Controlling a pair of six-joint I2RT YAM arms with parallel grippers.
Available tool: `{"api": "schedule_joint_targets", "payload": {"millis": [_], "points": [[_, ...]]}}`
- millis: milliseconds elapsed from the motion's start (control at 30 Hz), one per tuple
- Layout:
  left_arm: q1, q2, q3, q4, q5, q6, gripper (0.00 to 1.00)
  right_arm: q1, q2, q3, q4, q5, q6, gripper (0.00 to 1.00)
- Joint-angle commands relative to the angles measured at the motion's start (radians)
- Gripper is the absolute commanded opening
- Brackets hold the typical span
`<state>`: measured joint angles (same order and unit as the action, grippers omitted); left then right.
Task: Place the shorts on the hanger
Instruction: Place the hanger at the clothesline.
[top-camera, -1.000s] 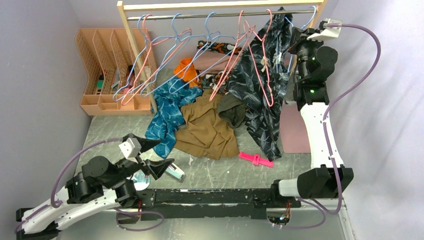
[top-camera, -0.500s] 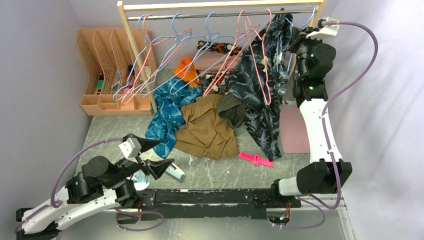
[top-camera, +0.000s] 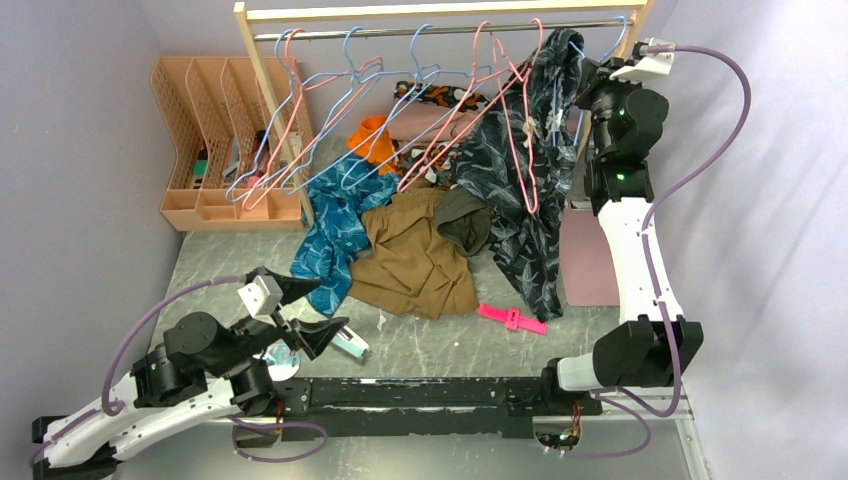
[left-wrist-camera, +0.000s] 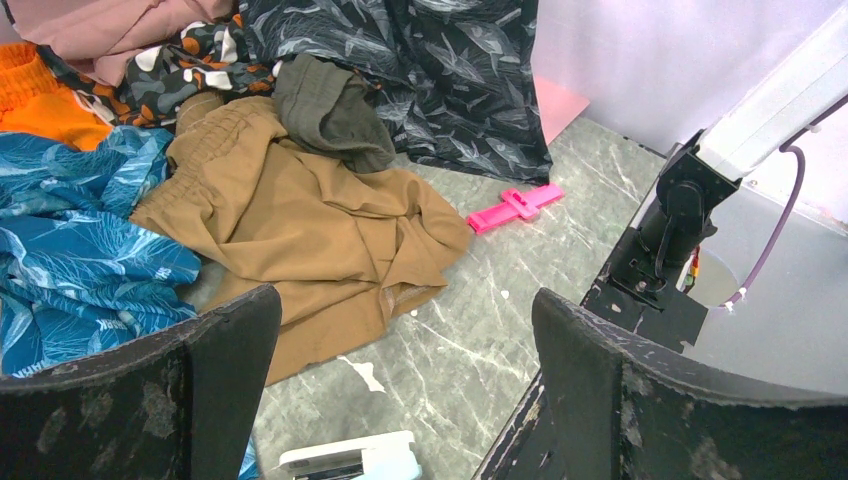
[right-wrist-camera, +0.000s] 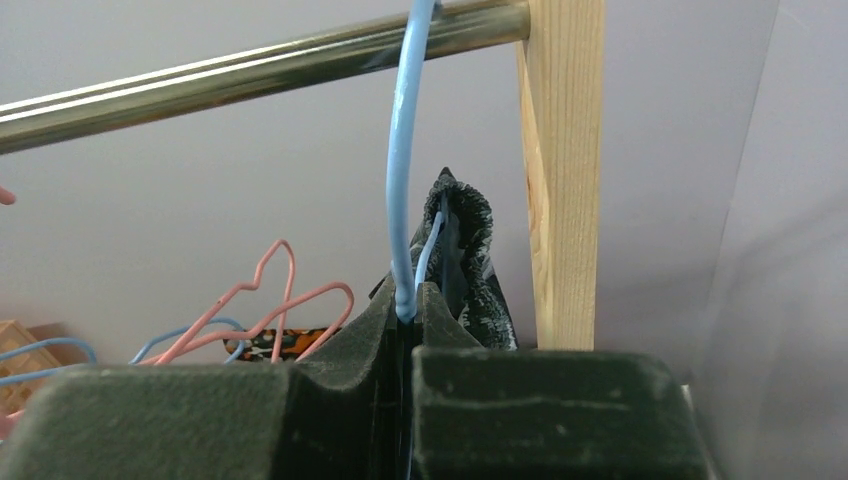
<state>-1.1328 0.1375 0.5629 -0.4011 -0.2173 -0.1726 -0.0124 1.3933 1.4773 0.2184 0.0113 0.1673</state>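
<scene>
Lavender walls close in a grey marbled table (top-camera: 430, 345), seen from above, with a wooden rack whose metal rail (top-camera: 420, 30) carries pink hangers (top-camera: 523, 130) and blue ones. A peach file organiser (top-camera: 215, 140) stands at the far left. The shorts (top-camera: 520, 200) hang from the rail's right end and trail down onto the table, beside a brown garment (top-camera: 415, 255) and a teal-blue garment (top-camera: 335, 225). A pink clip (top-camera: 512, 318) lies near their hem. The right gripper (top-camera: 588, 75) is raised to the rail's right end, at the hanger (top-camera: 627, 22). The left gripper (top-camera: 315, 310) is held well above the table at the near left, jaws spread wide and holding nothing.

From the left wrist, the left gripper (left-wrist-camera: 405, 300) frames the brown garment (left-wrist-camera: 300, 220), with the teal-blue garment (left-wrist-camera: 80, 230) to its left, the pink clip (left-wrist-camera: 515, 205) on bare table, and the shorts (left-wrist-camera: 450, 80) behind.

From the right wrist, the right gripper (right-wrist-camera: 408, 310) has its jaws pressed together on the hanger (right-wrist-camera: 402, 180), whose hook rises over the rail (right-wrist-camera: 250, 65) beside a wooden post (right-wrist-camera: 565, 170). A fold of the shorts (right-wrist-camera: 475, 250) drapes over a thin blue wire just behind the jaws.
</scene>
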Motion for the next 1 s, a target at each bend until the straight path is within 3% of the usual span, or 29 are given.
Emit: {"api": "schedule_joint_targets", "payload": {"millis": [0,133,333,433,733,967], "points": [[0.008,-0.002,-0.009,0.007,0.009,0.008,0.99,-0.011,-0.031,-0.022,0.025,0.013,0.001,0.0],[0.008,-0.002,-0.009,0.009,0.02,0.011,0.99,-0.011,-0.045,-0.021,0.006,0.032,0.019,0.03],[0.008,-0.011,-0.011,0.013,0.038,0.021,0.99,-0.011,-0.06,0.026,-0.092,0.013,0.04,0.38],[0.008,-0.018,-0.012,0.013,0.054,0.026,0.99,-0.011,-0.088,0.017,-0.161,0.021,0.048,0.47],[0.007,-0.031,-0.014,0.016,0.09,0.035,0.99,-0.011,-0.23,-0.031,-0.371,0.062,0.043,0.57],[0.007,-0.045,-0.014,0.015,0.092,0.034,0.99,-0.007,-0.364,-0.077,-0.568,0.202,0.075,0.61]]}}
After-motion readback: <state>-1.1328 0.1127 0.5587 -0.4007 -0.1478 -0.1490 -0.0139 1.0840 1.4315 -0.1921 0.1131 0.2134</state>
